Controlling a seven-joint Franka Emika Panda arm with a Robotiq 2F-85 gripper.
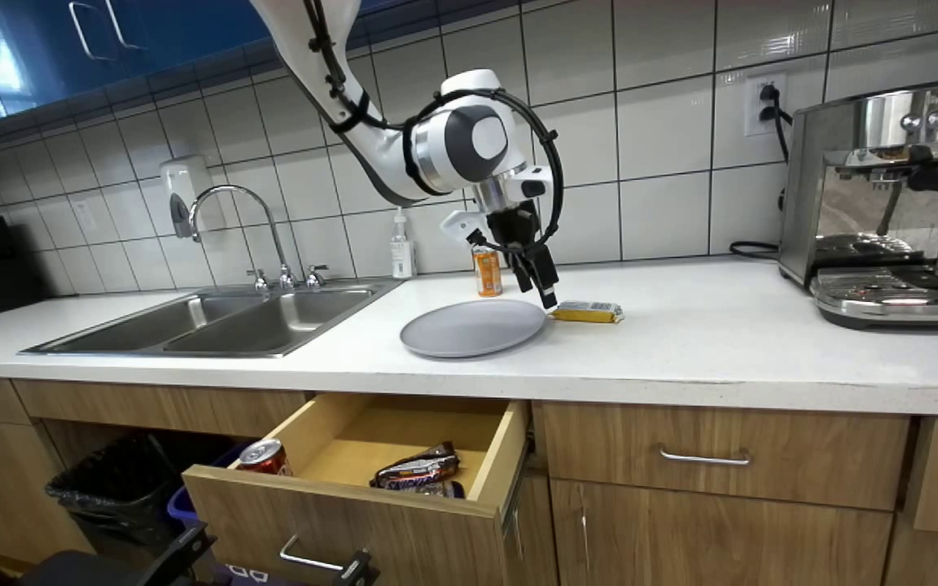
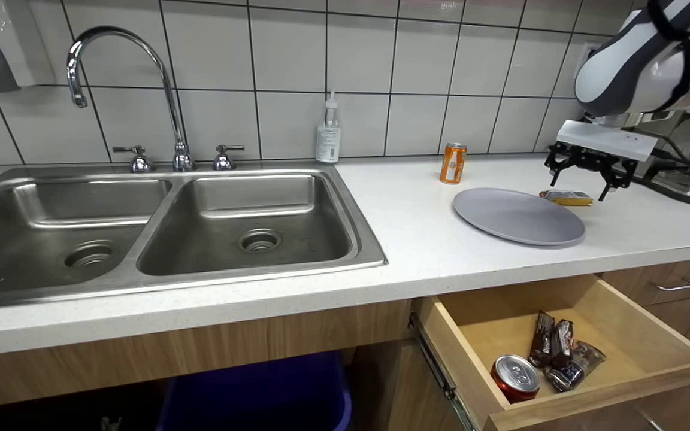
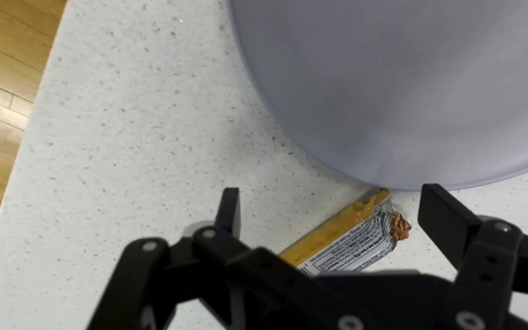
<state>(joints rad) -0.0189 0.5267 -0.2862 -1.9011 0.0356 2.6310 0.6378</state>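
My gripper [image 3: 332, 201] stands open above the white counter, with nothing held between its fingers. In the wrist view, a yellow wrapped bar [image 3: 337, 233] with grey printed text lies slantwise below and between the fingers; the gripper's body hides its near end. One tip of the wrapper reaches the rim of the grey plate [image 3: 383, 114]. Both exterior views show the bar [image 1: 588, 312] [image 2: 566, 197] beside the plate [image 1: 473, 329] [image 2: 518, 216], with the gripper [image 1: 537, 295] [image 2: 578, 191] just above it.
An orange can [image 2: 453, 163] and a pump bottle [image 2: 328, 134] stand near the tiled wall. A pulled-out drawer [image 1: 404, 423] holds a red can [image 2: 516, 378] and several dark wrappers [image 2: 560, 344]. A double sink [image 2: 261, 209] and a coffee machine [image 1: 900, 203] flank this area.
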